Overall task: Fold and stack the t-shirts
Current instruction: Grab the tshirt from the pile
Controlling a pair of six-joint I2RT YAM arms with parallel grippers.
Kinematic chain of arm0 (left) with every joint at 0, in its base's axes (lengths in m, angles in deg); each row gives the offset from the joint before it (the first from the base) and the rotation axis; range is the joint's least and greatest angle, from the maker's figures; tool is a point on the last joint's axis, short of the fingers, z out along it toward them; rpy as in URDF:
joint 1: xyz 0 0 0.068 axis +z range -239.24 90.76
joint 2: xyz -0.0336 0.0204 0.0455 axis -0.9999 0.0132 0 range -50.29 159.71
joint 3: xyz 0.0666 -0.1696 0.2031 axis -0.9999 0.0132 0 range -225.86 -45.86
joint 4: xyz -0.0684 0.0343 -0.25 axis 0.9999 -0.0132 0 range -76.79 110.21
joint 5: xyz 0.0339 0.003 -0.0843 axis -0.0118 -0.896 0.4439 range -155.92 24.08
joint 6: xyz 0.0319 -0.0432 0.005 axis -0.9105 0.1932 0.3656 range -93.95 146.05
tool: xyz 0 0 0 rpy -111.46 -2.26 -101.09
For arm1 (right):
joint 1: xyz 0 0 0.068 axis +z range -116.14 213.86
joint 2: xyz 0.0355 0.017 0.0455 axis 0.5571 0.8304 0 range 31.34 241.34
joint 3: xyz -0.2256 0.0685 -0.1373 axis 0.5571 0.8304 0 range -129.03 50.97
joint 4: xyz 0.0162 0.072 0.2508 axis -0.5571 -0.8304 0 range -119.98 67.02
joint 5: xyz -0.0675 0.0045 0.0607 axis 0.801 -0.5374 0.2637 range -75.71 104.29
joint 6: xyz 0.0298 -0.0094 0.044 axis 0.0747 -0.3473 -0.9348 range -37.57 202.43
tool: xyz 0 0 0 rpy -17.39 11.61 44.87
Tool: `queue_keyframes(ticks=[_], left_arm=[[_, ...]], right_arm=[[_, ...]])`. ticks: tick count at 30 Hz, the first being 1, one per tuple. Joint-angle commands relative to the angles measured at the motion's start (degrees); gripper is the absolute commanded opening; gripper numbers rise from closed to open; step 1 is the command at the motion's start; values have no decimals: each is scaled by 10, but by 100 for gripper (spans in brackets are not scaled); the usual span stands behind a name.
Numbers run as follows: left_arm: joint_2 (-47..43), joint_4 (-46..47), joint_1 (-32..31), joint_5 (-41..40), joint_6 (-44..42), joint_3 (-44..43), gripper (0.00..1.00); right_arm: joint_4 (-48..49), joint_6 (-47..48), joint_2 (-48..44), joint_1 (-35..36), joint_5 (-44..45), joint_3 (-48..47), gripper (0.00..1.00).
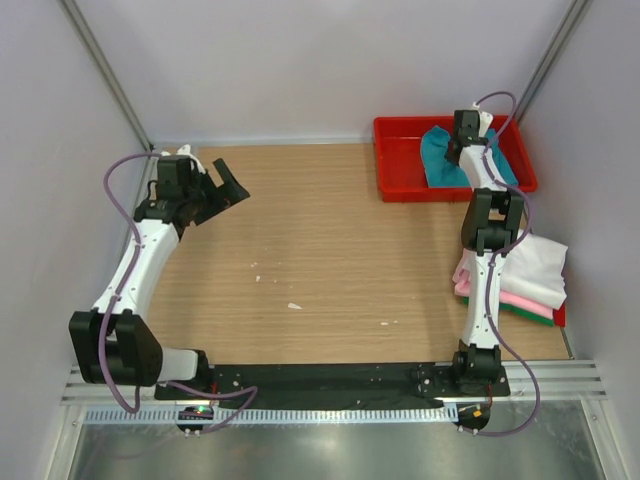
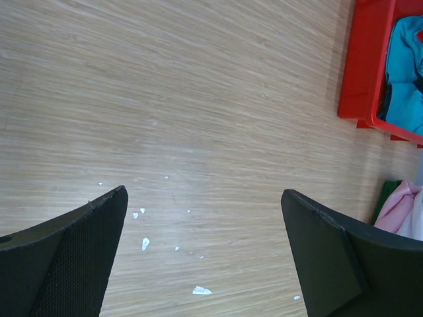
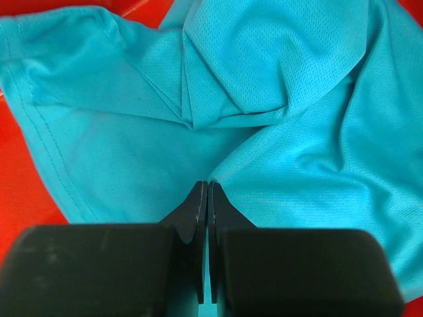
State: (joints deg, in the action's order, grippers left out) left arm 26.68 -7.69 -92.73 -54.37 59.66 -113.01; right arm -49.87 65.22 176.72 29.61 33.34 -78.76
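The teal t-shirt [image 1: 437,160] lies crumpled in the red tray [image 1: 400,125] at the far right. It fills the right wrist view [image 3: 277,72]. My right gripper [image 1: 457,152] reaches down into the tray, and its jaws [image 3: 209,183] are pressed together on a fold of the teal cloth. Folded white [image 1: 530,265], pink [image 1: 520,300] and green [image 1: 538,315] t-shirts lie stacked at the right edge of the table. My left gripper [image 1: 228,190] is open and empty above the far left of the table, its jaws wide apart in the left wrist view [image 2: 205,198].
The wooden table [image 1: 320,250] carries several small white scraps [image 2: 201,290] near its middle. The left wrist view also shows the red tray [image 2: 360,59], the teal shirt [image 2: 406,66] and the pink shirt [image 2: 396,208]. Grey walls enclose the table on three sides.
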Motion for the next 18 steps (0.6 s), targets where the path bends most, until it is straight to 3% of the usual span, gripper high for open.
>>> queue_keyframes(ticks=[1, 10, 18], left_arm=[[3, 11, 5, 22, -8, -17, 100], [-7, 15, 11, 48, -14, -16, 100], [-12, 16, 14, 107, -19, -24, 100]], right_arm=[[1, 10, -38, 0, 12, -29, 1], [47, 5, -253, 9, -63, -50, 1], [10, 42, -394, 99, -95, -64, 1]])
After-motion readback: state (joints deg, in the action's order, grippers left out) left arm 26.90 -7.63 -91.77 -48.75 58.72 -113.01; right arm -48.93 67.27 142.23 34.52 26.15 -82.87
